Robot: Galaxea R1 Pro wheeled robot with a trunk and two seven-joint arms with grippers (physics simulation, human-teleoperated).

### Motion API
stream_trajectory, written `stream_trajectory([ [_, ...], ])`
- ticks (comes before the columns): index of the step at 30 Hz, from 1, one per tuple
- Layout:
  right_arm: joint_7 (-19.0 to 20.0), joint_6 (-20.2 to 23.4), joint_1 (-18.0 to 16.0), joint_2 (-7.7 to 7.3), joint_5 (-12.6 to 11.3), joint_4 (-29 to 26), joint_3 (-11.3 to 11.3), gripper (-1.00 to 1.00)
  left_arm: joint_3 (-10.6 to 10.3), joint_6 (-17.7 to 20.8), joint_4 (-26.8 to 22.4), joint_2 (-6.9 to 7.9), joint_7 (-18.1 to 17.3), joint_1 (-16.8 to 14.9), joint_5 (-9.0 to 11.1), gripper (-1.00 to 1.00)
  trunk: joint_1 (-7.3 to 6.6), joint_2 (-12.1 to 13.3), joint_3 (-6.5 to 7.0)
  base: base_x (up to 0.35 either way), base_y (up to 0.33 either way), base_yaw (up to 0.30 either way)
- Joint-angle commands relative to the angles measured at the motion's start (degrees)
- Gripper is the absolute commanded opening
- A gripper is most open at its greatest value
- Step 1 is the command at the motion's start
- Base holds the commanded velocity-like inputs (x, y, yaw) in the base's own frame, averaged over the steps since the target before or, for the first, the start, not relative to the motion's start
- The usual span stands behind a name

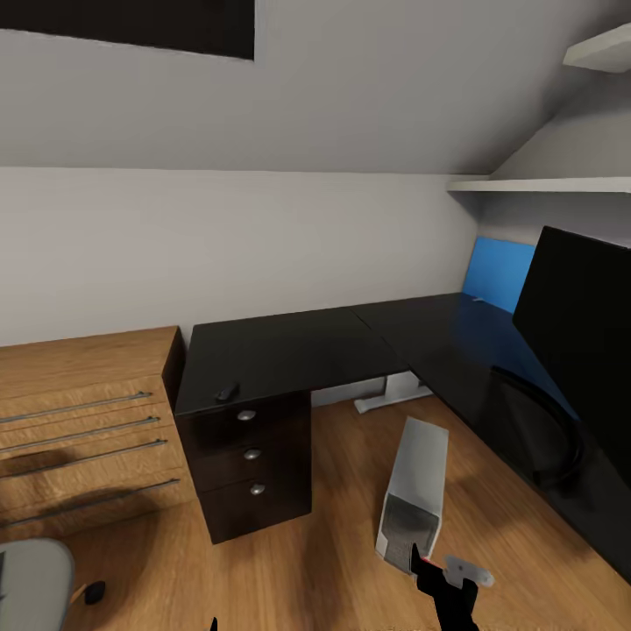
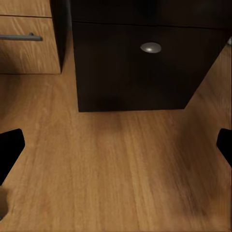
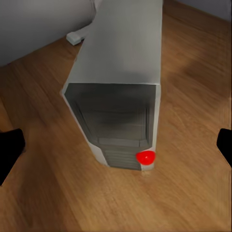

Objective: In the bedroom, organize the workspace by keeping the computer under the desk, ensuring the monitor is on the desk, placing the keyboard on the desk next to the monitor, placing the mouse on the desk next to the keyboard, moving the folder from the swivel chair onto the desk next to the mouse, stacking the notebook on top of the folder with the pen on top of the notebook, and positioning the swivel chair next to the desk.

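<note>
Nearest, the right hand hung released just before the computer, which stood on the wooden floor beside the black table. Its left hand also gaped, facing the drawer unit. A mouse lay on the table's near-left corner; the monitor stood far right.

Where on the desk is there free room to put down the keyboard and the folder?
The desk is bare across its left wing, from the small black mouse at the front left corner to the inner corner. The right wing is bare from there up to the monitor and its curved stand. On the floor, the computer stands in front of the desk, not under it.
</note>
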Motion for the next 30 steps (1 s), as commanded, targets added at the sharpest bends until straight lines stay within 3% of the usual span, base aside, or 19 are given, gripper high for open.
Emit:
stream_trajectory([
  [1, -0.1, -0.2, -0.1, 0.02, 0.1, 0.1, -0.1, 1.00, 0.3, -0.1, 0.0, 0.00, -0.4, 0.0, 0.2, 1.00, -0.01, 0.0, -0.05, 0.001, 0.001, -0.259],
  [15, -0.1, -0.2, -0.1, 0.05, 0.1, 0.1, -0.1, 1.00, 0.3, -0.1, 0.0, 0.01, -0.4, 0.0, 0.2, 1.00, -0.01, 0.0, -0.43, -0.062, 0.016, -0.235],
  [30, -0.1, -0.2, -0.1, -0.06, 0.1, 0.1, -0.1, 1.00, 0.2, -0.3, 0.0, -0.29, -0.5, 0.0, 0.2, 1.00, -0.01, 0.0, -0.67, -0.135, 0.066, -0.043],
])
